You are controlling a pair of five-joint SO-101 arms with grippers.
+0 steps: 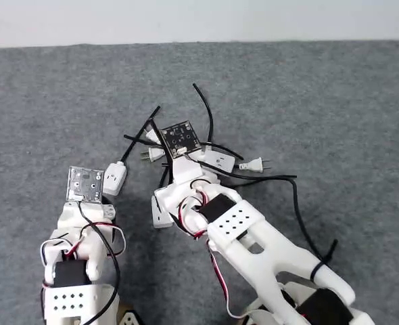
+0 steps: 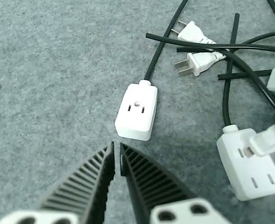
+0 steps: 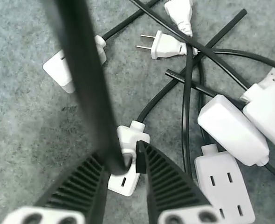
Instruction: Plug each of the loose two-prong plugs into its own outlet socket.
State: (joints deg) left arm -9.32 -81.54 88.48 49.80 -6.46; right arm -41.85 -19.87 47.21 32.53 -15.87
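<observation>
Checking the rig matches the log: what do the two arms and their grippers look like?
The left arm and right arm are white plastic shells with black servo blocks, dotted perforated panels and loose red, white and black wires. The left gripper and right gripper have black ribbed inner faces on white bases with round holes.

A lone white socket [image 2: 136, 111] lies face up. Near it a near plug [image 2: 198, 61] and a far plug [image 2: 193, 32] lie flat, unplugged, prongs toward it. Well beyond it, a third plug [image 1: 253, 164] points away. A white plug [image 3: 126, 179] sits pinched in the right gripper [image 3: 121, 151].
</observation>
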